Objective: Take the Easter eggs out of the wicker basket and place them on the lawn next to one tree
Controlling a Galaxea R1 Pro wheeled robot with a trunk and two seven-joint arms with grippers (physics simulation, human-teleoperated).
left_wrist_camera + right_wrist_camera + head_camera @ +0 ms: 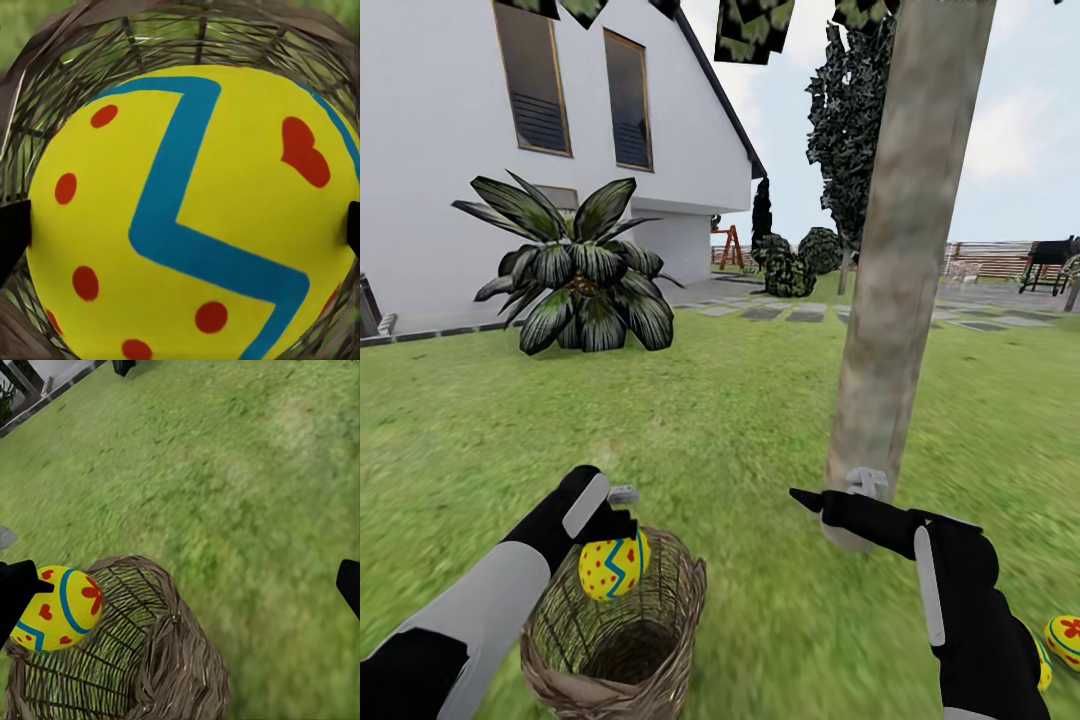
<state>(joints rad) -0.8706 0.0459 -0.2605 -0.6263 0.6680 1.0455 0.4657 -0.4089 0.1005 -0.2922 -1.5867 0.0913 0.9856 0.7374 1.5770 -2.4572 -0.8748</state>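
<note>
On the lawn (690,420), the basket (615,640) stands nearest, at lower left, its woven wall brown and its inside looking empty. Just above its rim, the left gripper (622,520) clamps an egg (614,566), yellow with a blue zigzag and red dots. The left wrist view shows that egg (187,217) up close, a dark fingertip (13,232) against each side and the wicker (67,67) behind it. The right wrist view shows the egg (58,607) over the basket's (142,660) mouth, with open grass (247,495) beyond.

At lower right, the right gripper (830,490) hangs with its fingers spread and nothing between them, close to the foot of the tree (905,260). Two more eggs lie on the grass at the far right edge: one (1066,640) in plain sight, the other (1043,665) mostly hidden behind the right arm. Both rest nearer than the trunk.

The grey-brown trunk rises straight out of the frame's top. Farther back on the left, a low palm (575,270) spreads dark fronds before a white house (460,150). Stepping stones (790,314) cross the middle distance, with bushes (795,265), a dark tall tree (850,130) and a slatted fence (990,255) at the far side.
</note>
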